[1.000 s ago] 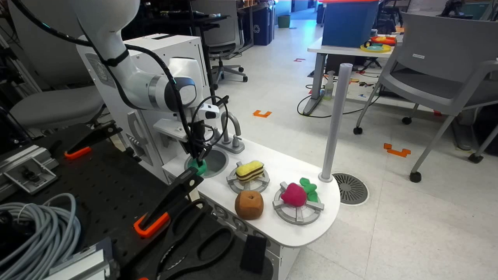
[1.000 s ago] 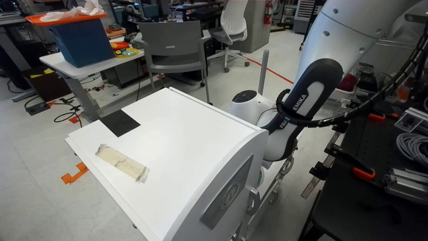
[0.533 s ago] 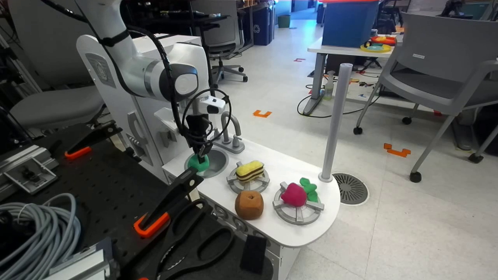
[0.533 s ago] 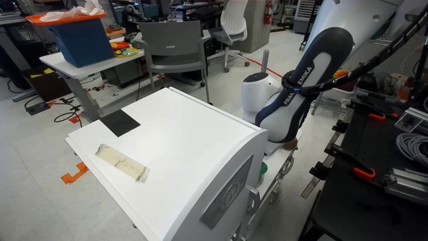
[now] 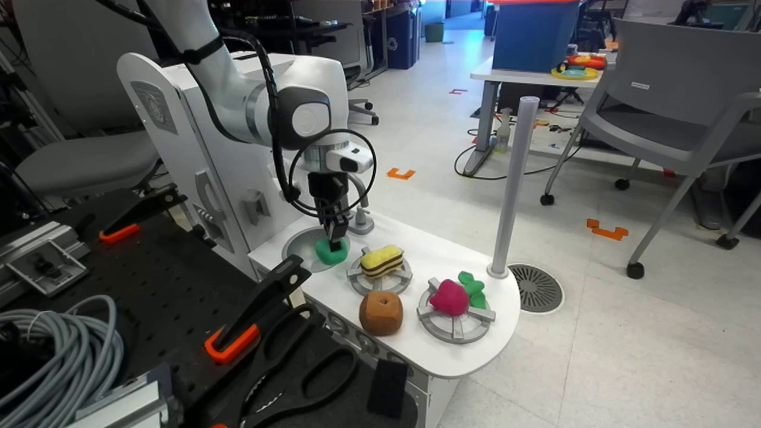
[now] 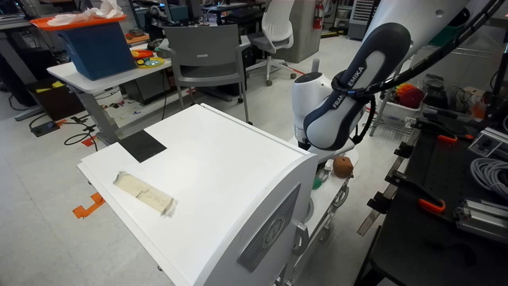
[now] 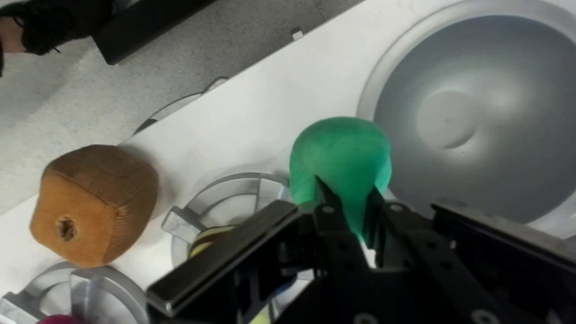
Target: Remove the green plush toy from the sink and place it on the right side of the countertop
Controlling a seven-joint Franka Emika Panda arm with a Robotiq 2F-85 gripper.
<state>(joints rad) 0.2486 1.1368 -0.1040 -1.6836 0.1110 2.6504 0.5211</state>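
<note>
The claw (image 7: 345,184) is pinching the green plush toy (image 7: 339,150) straight below it, and the toy seems to be hanging by the right edge of the sink (image 5: 300,246), while the countertop (image 5: 461,359) is stretching farther right.

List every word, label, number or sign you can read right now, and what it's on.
"EMIKA": on the robot arm, in an exterior view.
"FRA": on the same arm; the black cable cuts it off.
Recycling symbol, no words readable: on the dark blue bin.
Unreadable, too small: label on the grey chair.
Unreadable, too blurred: round emblem on the white cabinet.
None readable on the green plush toy or the tool.
</note>
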